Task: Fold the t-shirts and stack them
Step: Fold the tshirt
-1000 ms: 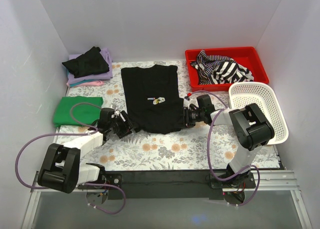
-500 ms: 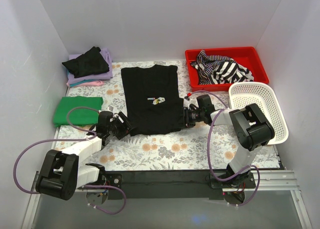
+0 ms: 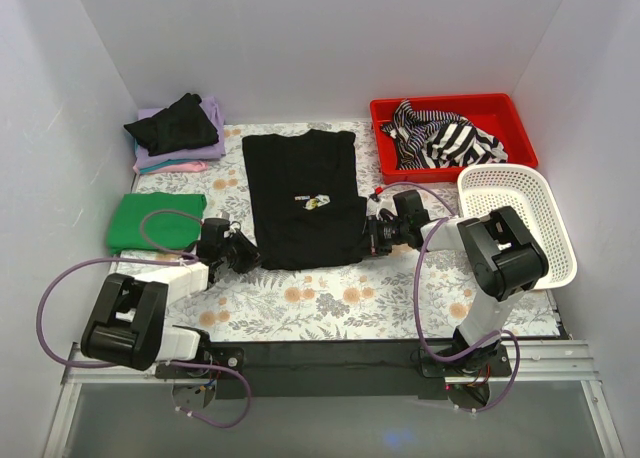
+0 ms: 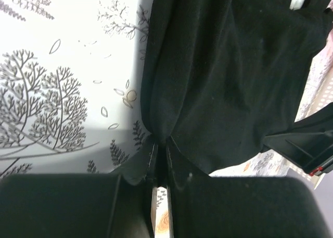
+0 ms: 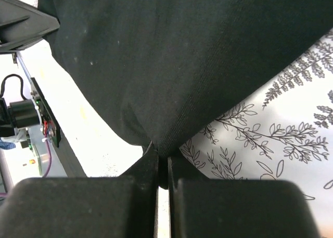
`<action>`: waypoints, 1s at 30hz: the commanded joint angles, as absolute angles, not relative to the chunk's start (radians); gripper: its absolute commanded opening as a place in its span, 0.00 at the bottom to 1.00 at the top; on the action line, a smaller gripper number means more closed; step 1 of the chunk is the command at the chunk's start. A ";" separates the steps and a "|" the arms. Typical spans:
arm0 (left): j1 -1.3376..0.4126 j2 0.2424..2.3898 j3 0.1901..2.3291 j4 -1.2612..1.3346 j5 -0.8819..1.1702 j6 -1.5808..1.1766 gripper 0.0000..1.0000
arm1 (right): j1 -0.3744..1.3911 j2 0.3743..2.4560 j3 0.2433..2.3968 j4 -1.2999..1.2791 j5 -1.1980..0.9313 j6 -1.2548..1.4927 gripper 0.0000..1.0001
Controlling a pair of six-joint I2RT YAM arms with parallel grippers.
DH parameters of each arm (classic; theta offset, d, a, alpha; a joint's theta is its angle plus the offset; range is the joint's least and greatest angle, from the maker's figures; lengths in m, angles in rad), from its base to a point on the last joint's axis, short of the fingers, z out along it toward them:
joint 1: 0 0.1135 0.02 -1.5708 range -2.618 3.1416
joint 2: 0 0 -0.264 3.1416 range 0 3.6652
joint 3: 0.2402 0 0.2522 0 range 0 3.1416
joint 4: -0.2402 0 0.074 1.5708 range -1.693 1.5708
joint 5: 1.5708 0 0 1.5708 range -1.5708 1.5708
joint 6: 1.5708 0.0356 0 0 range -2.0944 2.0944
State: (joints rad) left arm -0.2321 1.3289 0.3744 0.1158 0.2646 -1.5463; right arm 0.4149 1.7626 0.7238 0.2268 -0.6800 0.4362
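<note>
A black t-shirt (image 3: 305, 193) with a small colourful chest print lies flat and narrow in the middle of the floral covering, its collar at the far end. My left gripper (image 3: 248, 255) is shut on the shirt's near left hem corner (image 4: 171, 118), and the cloth bunches between the pinched fingers (image 4: 177, 168). My right gripper (image 3: 367, 236) is shut on the near right hem corner (image 5: 171, 108). A green t-shirt (image 3: 150, 221) lies folded at the left. Farther back, a black t-shirt (image 3: 175, 123) sits on a lilac one (image 3: 214, 111) and a pink one (image 3: 172, 165).
A red bin (image 3: 520, 138) at the back right holds a crumpled black-and-white striped t-shirt (image 3: 440, 138). A white mesh basket (image 3: 525, 213) stands at the right edge beside my right arm. White walls enclose the table on three sides.
Both grippers have closed onto the black shirt's near hem corners. The left gripper was already at the hem, which still sits in about the same place.
</note>
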 commanded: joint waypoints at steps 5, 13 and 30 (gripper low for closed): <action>-0.238 1.235 0.433 -0.259 0.254 -1.462 0.00 | 0.422 1.649 0.680 0.155 -0.655 0.413 0.01; -0.261 1.069 0.563 -0.534 0.373 -1.506 0.00 | 0.429 1.378 0.586 -0.030 -0.634 0.399 0.01; -0.288 0.650 0.771 -1.120 0.437 -1.588 0.00 | 0.788 0.775 0.512 -0.368 -0.453 0.701 0.01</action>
